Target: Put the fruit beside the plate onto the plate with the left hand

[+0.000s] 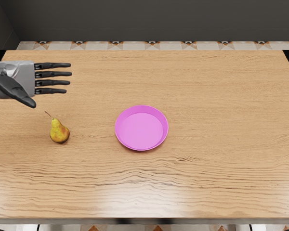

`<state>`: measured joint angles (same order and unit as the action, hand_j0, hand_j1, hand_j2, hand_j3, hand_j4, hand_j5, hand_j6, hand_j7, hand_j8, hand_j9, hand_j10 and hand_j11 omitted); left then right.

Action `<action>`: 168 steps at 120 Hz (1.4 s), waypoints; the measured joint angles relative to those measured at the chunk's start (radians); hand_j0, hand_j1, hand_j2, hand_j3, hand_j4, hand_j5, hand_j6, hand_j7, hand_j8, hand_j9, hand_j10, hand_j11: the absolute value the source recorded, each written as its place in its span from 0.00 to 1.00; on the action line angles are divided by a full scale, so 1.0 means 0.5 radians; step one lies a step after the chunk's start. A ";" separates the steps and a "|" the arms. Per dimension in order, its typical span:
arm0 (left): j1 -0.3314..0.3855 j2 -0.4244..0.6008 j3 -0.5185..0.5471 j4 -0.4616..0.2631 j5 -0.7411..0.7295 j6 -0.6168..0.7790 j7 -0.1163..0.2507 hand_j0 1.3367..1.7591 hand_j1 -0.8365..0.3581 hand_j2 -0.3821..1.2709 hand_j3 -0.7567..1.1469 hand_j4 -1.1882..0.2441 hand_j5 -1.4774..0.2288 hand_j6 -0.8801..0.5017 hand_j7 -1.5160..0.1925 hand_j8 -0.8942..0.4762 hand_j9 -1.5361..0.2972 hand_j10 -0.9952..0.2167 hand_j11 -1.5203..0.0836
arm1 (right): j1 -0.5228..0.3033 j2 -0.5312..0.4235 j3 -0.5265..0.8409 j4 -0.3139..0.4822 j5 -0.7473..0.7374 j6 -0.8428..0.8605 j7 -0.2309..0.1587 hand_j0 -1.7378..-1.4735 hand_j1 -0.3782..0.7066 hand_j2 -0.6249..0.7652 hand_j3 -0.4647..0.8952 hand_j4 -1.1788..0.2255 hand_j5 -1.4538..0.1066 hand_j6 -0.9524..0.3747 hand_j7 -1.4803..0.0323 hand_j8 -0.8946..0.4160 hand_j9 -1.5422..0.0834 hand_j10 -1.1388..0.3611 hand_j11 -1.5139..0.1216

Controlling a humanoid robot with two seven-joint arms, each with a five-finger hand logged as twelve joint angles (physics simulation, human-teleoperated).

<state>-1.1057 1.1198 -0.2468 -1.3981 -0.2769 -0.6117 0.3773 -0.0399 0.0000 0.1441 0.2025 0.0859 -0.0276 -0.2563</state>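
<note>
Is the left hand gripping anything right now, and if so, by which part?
Nothing is held. The left hand is open, fingers straight, apart from the pear, which lies on the table left of the pink plate.

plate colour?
Pink-magenta, plain with no pattern; the plate shows clearly in the head view.

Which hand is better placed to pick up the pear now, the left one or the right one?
Left. The left hand is open and sits close to the pear, on the pear's side of the pink plate. No right arm shows in the picture.
</note>
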 joint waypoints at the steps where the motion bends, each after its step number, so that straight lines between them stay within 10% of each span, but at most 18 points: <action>1: -0.001 0.000 0.001 -0.004 0.000 0.000 0.000 0.76 0.99 0.23 0.40 0.83 0.87 0.64 0.89 0.65 0.84 0.82 0.95 | 0.000 0.000 0.000 0.000 0.000 0.000 0.000 0.30 0.06 0.44 0.34 0.82 0.90 0.69 0.95 0.66 0.92 0.74 0.90; 63: -0.068 -0.143 -0.102 0.027 0.630 0.000 -0.038 0.76 0.99 0.23 0.40 0.83 0.87 0.64 0.89 0.65 0.84 0.82 0.95 | 0.003 0.000 -0.005 0.000 -0.006 0.000 -0.003 0.30 0.06 0.44 0.34 0.82 0.90 0.69 0.95 0.66 0.92 0.74 0.90; 130: 0.263 -0.260 -0.149 0.318 1.946 0.061 -0.995 0.76 0.99 0.23 0.40 0.83 0.87 0.63 0.89 0.65 0.84 0.82 0.95 | 0.000 0.000 -0.003 0.000 -0.003 0.000 -0.002 0.30 0.06 0.44 0.34 0.82 0.90 0.69 0.95 0.66 0.92 0.74 0.90; 168: 0.377 -0.493 -0.143 0.574 2.142 0.093 -1.230 0.76 0.99 0.23 0.40 0.83 0.87 0.63 0.89 0.65 0.84 0.82 0.95 | 0.000 0.000 -0.003 0.000 -0.003 0.000 -0.004 0.30 0.06 0.44 0.34 0.82 0.90 0.69 0.95 0.66 0.92 0.74 0.90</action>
<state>-0.9172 0.8734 -0.3182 -1.1114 0.7939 -0.5650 -0.2375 -0.0399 0.0000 0.1427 0.2025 0.0844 -0.0276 -0.2583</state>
